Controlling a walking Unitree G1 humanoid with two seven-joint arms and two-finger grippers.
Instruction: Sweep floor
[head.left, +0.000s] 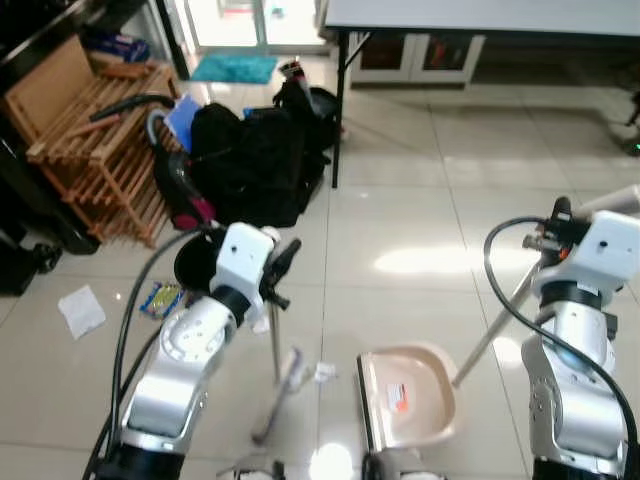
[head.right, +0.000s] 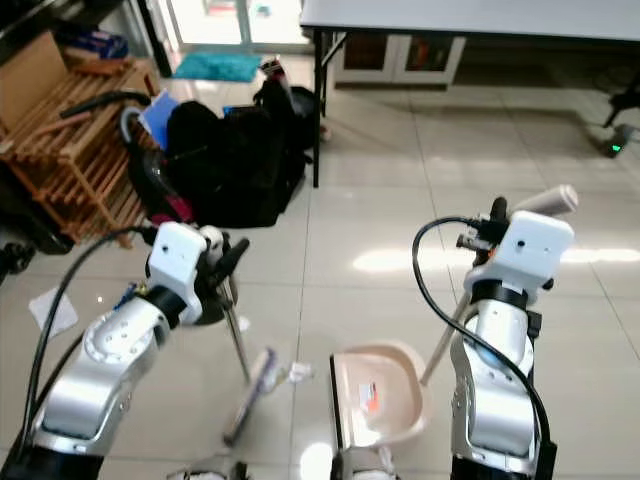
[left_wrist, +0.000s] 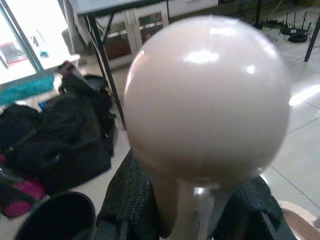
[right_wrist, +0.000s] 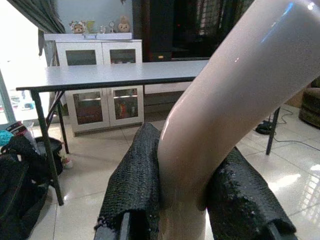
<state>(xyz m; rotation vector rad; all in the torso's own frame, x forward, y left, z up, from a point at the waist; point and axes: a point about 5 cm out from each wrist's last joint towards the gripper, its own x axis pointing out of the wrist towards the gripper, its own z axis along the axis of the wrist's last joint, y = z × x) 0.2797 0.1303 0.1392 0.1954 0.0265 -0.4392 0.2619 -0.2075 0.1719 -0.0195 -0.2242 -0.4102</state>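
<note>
My left gripper (head.left: 280, 272) is shut on the thin metal handle of a broom (head.left: 275, 345). The broom's head (head.left: 290, 372) rests on the tiles just left of a cream dustpan (head.left: 410, 398). In the left wrist view the handle's round cream knob (left_wrist: 205, 100) sits between the black fingers (left_wrist: 130, 200). My right gripper (head.left: 558, 225) is shut on the dustpan's long cream handle (head.left: 495, 330), which the right wrist view shows between its fingers (right_wrist: 140, 185). A small white scrap (head.left: 325, 372) lies between broom head and dustpan. Crumpled white paper (head.left: 82, 310) and a colourful wrapper (head.left: 160, 298) lie further left.
Black bags (head.left: 255, 160) and a vacuum hose are piled beside a wooden slatted rack (head.left: 95, 140) at the left. A grey table (head.left: 480, 15) with a black leg (head.left: 338, 110) stands ahead, and a teal mat (head.left: 235, 68) lies by the door. Open tiles stretch ahead on the right.
</note>
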